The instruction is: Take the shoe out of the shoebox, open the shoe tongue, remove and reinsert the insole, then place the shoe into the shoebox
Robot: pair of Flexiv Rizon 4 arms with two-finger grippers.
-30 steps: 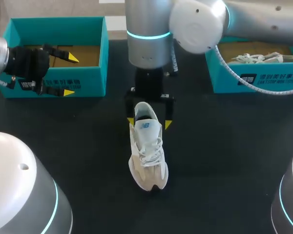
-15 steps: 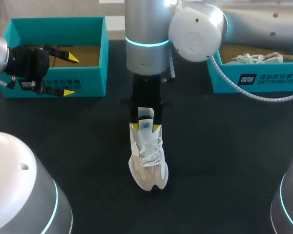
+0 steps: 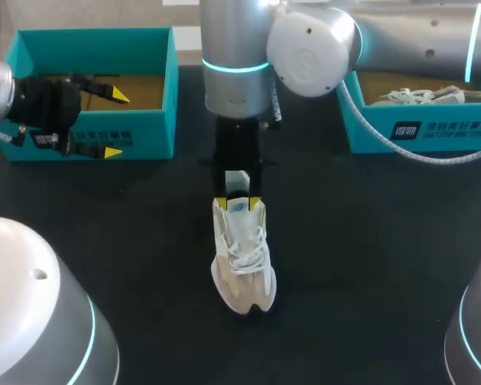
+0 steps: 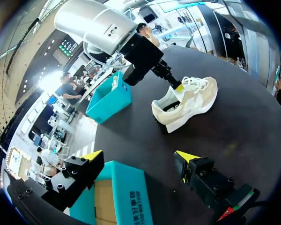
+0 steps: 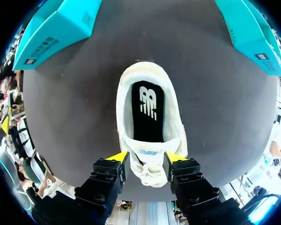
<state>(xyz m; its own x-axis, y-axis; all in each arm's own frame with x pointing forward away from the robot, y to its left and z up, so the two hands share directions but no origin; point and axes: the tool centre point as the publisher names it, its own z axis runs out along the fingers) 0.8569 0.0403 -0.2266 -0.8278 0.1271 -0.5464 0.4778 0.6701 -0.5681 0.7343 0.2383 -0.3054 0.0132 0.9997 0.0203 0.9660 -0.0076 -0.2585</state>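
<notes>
A cream and white shoe [image 3: 242, 257] lies on the black table [image 3: 369, 241], toe toward me. My right gripper [image 3: 237, 203] stands over its heel end, both yellow tips pressed against the sides of the raised tongue [image 3: 237, 183]. From the right wrist, the tongue [image 5: 147, 157] sits between the fingers of the gripper [image 5: 147, 157], and the black insole [image 5: 147, 110] shows inside the shoe. My left gripper [image 3: 114, 123] hangs open at the front wall of the left teal shoebox [image 3: 148, 48], holding nothing. The left wrist view shows my left gripper [image 4: 139, 156] open, with the shoe [image 4: 189, 103] ahead of it.
The left shoebox shows only its brown cardboard floor. A second teal shoebox [image 3: 421, 132] at the back right holds another pale shoe [image 3: 421, 96]. Bare table surrounds the shoe on both sides and in front.
My right gripper's fingers have closed from wide apart onto the tongue. The tongue now stands more upright. The left arm has kept still.
</notes>
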